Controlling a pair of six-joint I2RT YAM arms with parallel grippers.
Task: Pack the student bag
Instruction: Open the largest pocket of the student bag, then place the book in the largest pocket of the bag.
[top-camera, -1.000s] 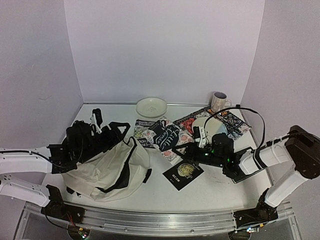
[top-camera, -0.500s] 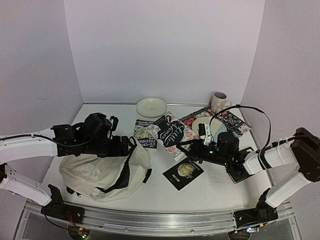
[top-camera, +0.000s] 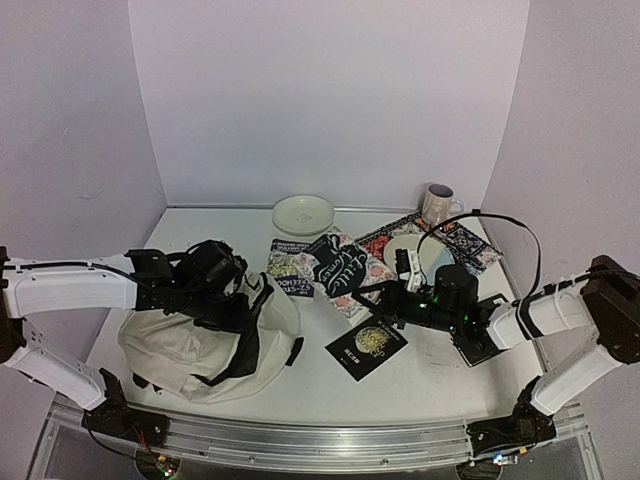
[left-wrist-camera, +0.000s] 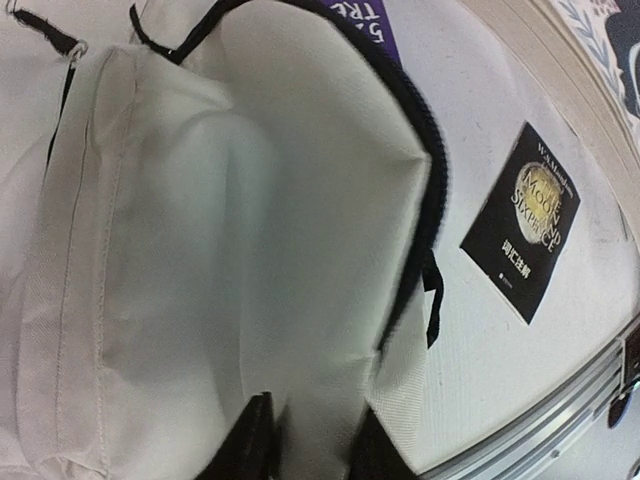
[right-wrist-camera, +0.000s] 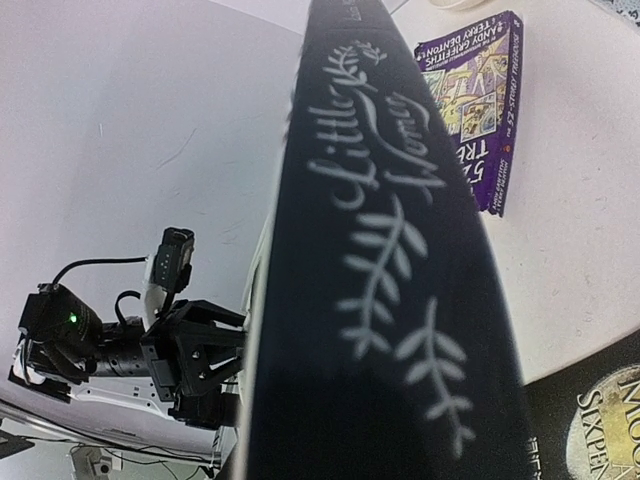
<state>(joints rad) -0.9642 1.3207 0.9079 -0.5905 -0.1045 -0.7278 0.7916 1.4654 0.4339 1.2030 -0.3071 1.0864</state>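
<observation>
The packing is at the first-book stage, as far as I can judge. The student bag (top-camera: 190, 345) lies slumped on the left side of the worktop (top-camera: 420, 385), its zipped mouth turned toward the middle. The left gripper (left-wrist-camera: 312, 455) is down on the bag with a fold of cream fabric between its dark fingers (left-wrist-camera: 250, 445), and it looks pinched there, near the black zip edge. The right gripper (top-camera: 372, 296) is clamped on a dark book with white script lettering (top-camera: 335, 268), holding it tilted above the other books in the middle of the worktop, well apart from the bag.

Next, I'd expect the left arm to lift that fold so the mouth gapes. The right arm would then carry the dark book across and slide it in narrow edge first. The soft fabric may sag shut, so the lift matters.

Some things I can't make out:
- **Left fingertips:** they are cut off at the bottom of the wrist view, so how firm the pinch is stays uncertain.
- **Right fingers:** the book fills the right wrist view and hides them.
- **Bag:** from overhead the left arm covers its top, and its inside can't be seen.

A purple paperback (top-camera: 290, 268) and a black booklet with a gold emblem (top-camera: 367, 345) lie flat on the worktop, not yet packed.
</observation>
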